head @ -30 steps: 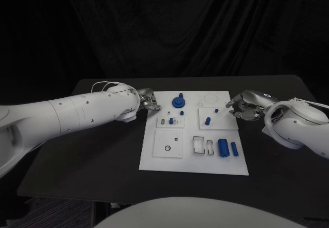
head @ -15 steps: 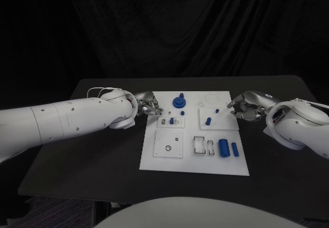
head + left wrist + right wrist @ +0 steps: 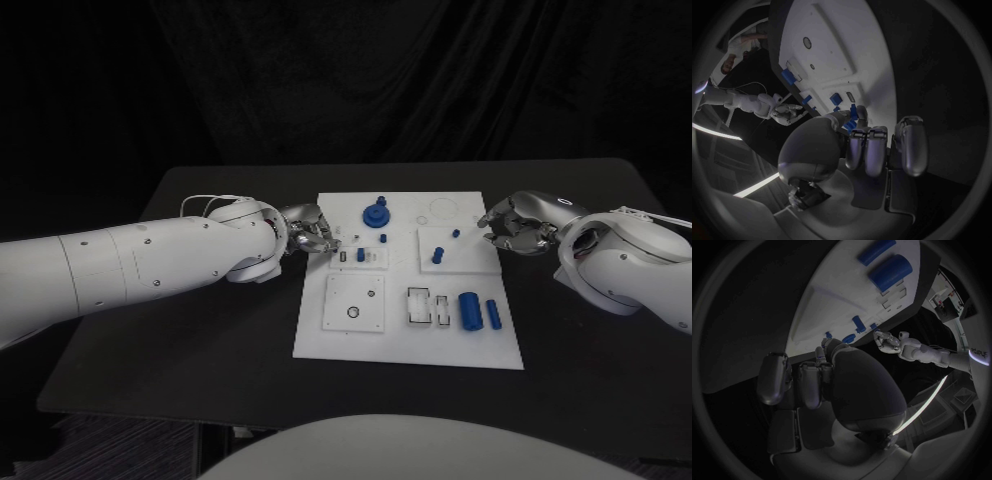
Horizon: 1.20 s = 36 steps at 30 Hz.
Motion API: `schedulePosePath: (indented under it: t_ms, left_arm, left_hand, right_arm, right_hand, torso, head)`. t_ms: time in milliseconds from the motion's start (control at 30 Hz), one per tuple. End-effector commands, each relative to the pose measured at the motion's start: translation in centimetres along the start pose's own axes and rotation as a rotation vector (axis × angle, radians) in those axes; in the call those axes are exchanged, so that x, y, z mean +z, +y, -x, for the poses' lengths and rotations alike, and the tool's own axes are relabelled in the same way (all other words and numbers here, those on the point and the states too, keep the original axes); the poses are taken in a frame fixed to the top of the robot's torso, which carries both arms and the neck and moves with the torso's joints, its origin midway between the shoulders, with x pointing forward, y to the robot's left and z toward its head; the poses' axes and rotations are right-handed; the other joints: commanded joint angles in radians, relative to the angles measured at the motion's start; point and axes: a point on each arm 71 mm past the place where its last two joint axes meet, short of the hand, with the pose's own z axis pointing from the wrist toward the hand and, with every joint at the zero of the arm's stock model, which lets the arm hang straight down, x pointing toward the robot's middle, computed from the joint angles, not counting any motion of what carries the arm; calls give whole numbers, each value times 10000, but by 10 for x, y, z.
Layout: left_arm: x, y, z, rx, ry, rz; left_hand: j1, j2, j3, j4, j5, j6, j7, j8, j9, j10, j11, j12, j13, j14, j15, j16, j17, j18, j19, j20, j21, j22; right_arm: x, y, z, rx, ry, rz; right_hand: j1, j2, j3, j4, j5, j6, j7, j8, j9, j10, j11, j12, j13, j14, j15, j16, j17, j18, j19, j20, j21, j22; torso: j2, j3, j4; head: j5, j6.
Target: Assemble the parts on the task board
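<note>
The task board (image 3: 408,345) lies mid-tabletop, assembly barely begun: two blue cylinders (image 3: 480,310) lie loose near its right edge, a blue knob (image 3: 376,215) stands at the far end. The left hand (image 3: 309,229) and right hand (image 3: 515,226) flank it, fingers curled, the left most likely holding a small part, the right nothing.

We are looking at a robotics lab or test cell. A black table (image 3: 188,340) stands before a black curtain (image 3: 404,80), and at the table's middle lies a white task board (image 3: 408,345) with cut recesses and small blue parts (image 3: 470,308), like a benchmark setup.
</note>
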Motion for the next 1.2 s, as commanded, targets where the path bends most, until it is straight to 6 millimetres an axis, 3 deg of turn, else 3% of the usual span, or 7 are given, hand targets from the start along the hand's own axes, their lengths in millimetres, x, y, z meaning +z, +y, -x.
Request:
schedulePosePath:
  t_ms: [33, 567, 867, 933, 1033, 1133, 1200]
  left_arm:
    - [1, -5, -4, -66, -8, -278]
    - [4, -11, -17, -109, 209, -508]
    - [6, -11, -21, -75, 381, -399]
    - [6, -10, -21, -72, 400, -340]
    - [6, -8, -22, -71, 425, -259]
    - [6, -6, -22, -76, 439, -166]
    - [6, -5, -22, -77, 448, -123]
  left_hand:
    - [-102, 11, 5, 81, -68, 50, 39, 54, 275, 1060, -24, 35, 2622, 1056, -56, 65, 2631, -109, 207, -37, -29, 1964]
    - [-119, 36, 5, 99, -99, 45, 39, 58, 275, 1060, -23, 35, 2622, 1056, -53, 65, 2631, -103, 198, -35, -53, 1957]
    - [-131, 46, 1, 109, -127, 31, 43, 56, 274, 1060, -21, 35, 2622, 1056, -52, 65, 2631, -99, 189, -33, -75, 1951]
    - [-172, 56, -29, 139, -246, 16, 49, 58, 274, 1060, -14, 35, 2622, 1056, -47, 65, 2631, -98, 187, -27, -79, 1950]
    - [-425, 77, -275, 361, -906, 46, 78, 88, 271, 1060, 12, 35, 2622, 1056, -23, 65, 2631, -99, 187, -9, -83, 1950]
    - [-533, 100, -473, 487, -1169, 55, 83, 99, 270, 1060, 19, 35, 2622, 1056, -16, 65, 2631, -99, 191, 0, -78, 1952]
    - [-533, 100, -473, 487, -1169, 55, 83, 99, 270, 1060, 19, 35, 2622, 1056, -16, 65, 2631, -99, 191, 0, -78, 1952]
  right_arm:
    - [-1, -1, -1, -21, 67, -148]
    - [-2, -1, -2, -15, 91, -137]
    - [-1, -1, -2, -16, 89, -133]
    - [-1, -1, -2, -17, 93, -139]
    - [-2, -1, -2, -21, 105, -152]
    - [-2, -2, -2, -29, 137, -176]
    - [-2, -2, -2, -33, 153, -186]
  right_hand:
    - [-129, 9, 59, -15, 46, 47, -8, -20, -9, -25, -8, -58, 667, 692, 65, -63, 1274, -9, -26, 5, -55, 1712]
    - [-129, 9, 59, -15, 46, 47, -8, -20, -9, -25, -8, -58, 667, 692, 65, -63, 1274, -9, -26, 5, -55, 1712]
    - [-129, 9, 59, -15, 46, 47, -8, -20, -9, -25, -8, -58, 667, 692, 65, -63, 1274, -9, -26, 5, -55, 1712]
    - [-129, 9, 59, -15, 46, 47, -8, -20, -9, -25, -8, -58, 667, 692, 65, -63, 1274, -9, -26, 5, -55, 1712]
    - [-129, 9, 59, -15, 46, 47, -8, -20, -9, -25, -8, -58, 667, 692, 65, -63, 1274, -9, -26, 5, -55, 1712]
    - [-129, 9, 59, -15, 46, 47, -8, -20, -9, -25, -8, -58, 667, 692, 65, -63, 1274, -9, -26, 5, -55, 1712]
    - [-148, 6, 72, -19, 44, 50, -6, -25, -13, -32, -6, -68, 658, 689, 68, -69, 1268, -9, -28, 8, -61, 1710]
  torso:
    - [4, -5, -33]
    - [39, -15, -6]
    - [33, -6, -25]
    - [32, -8, -20]
    - [24, -8, -24]
    - [15, -3, -36]
    - [10, -3, -39]
  head:
    - [37, -2]
    - [-23, -2]
    - [5, -2]
    - [-6, -2]
    - [-12, -2]
    - [5, -2]
    - [8, -2]
